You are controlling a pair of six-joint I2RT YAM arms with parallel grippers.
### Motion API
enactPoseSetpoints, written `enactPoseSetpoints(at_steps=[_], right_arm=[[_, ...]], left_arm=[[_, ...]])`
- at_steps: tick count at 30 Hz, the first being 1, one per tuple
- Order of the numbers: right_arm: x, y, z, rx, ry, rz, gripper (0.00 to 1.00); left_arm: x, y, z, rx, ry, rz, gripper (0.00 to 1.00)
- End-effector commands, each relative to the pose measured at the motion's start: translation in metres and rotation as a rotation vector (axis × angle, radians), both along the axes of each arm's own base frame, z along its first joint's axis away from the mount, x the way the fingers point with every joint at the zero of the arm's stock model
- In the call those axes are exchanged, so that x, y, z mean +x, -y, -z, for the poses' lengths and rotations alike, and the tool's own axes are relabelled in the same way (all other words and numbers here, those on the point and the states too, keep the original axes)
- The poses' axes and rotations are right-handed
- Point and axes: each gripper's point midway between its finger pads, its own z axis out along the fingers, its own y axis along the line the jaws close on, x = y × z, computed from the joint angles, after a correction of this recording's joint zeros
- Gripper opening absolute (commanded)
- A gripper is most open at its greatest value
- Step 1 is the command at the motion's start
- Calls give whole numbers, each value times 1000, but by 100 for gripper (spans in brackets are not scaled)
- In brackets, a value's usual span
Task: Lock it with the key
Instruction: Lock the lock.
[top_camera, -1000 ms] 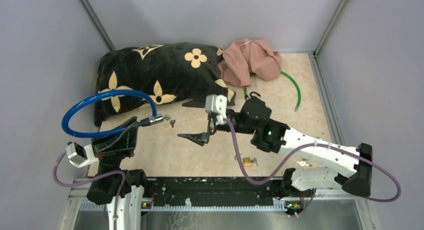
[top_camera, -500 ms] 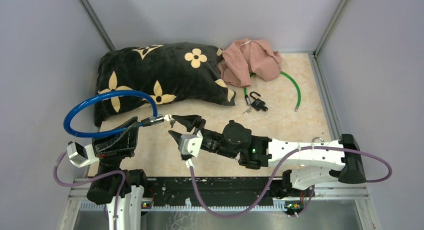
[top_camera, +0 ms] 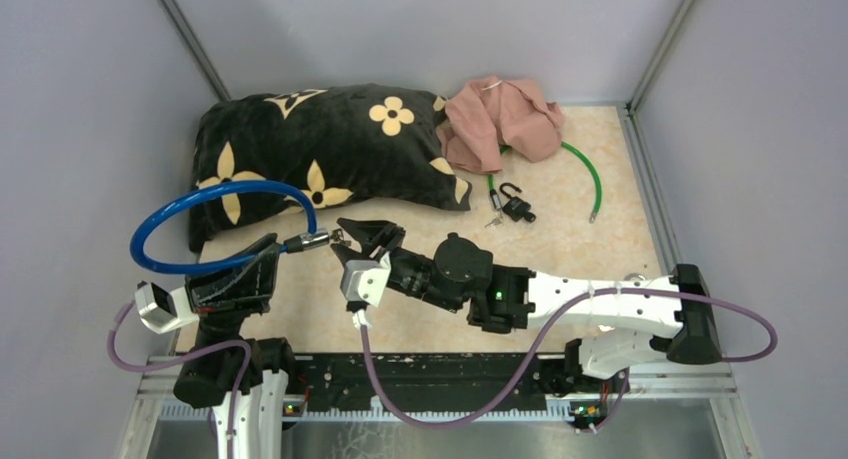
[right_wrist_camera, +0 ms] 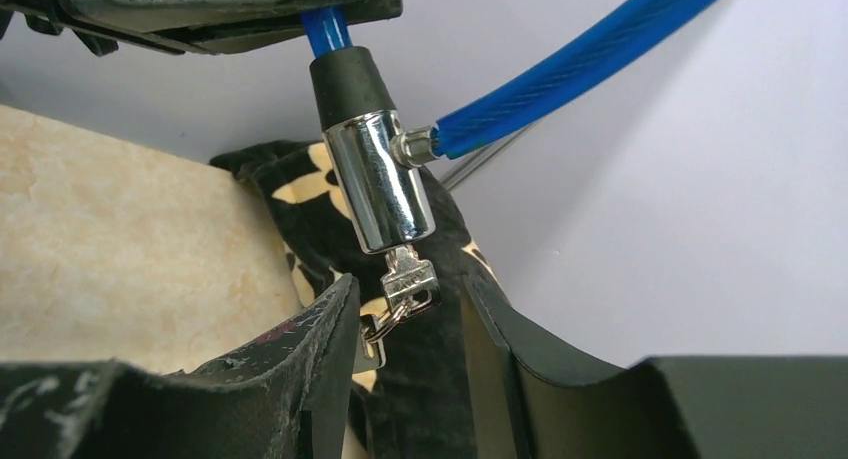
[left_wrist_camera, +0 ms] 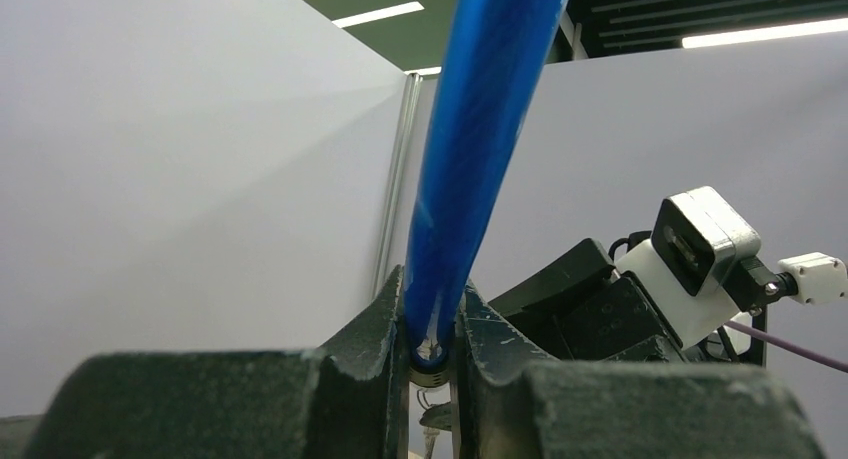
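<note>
Far left: left gripper clamped tight on the blue cable, up above the worktop. Next along, shiny lock barrel, with the key poking out below and a little key ring dangling. Then right gripper, partly open, one finger each side of the key, not touching. Could go wrong here: closing crooked and pinching the ring, not the key. Might also bump the barrel sideways, or tug the cable out of the left grip.
</note>
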Motion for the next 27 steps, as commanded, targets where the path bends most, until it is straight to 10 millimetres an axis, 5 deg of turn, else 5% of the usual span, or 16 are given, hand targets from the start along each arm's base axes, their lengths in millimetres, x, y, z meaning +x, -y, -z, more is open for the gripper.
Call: enactPoseSetpoints(at_steps=[1, 10, 20, 21, 24, 27], right_arm=[[2, 1, -29, 49, 20, 25, 41], [-5, -1, -31, 31, 0, -21, 2], [-22, -6, -37, -1, -78, -122, 0], [-19, -5, -37, 0, -90, -103, 11], [-8, 0, -33, 3, -151, -43, 65], [-8, 4, -33, 6, -229, -63, 97]], left_arm=[[-18, 1, -11, -1, 65, 3, 0], [-16, 3, -8, 15, 67, -3, 0], [-19, 8, -3, 65, 94, -13, 0], [-20, 8, -3, 63, 95, -14, 0], [-21, 6, -5, 49, 99, -19, 0], [-22, 5, -7, 40, 101, -22, 0]])
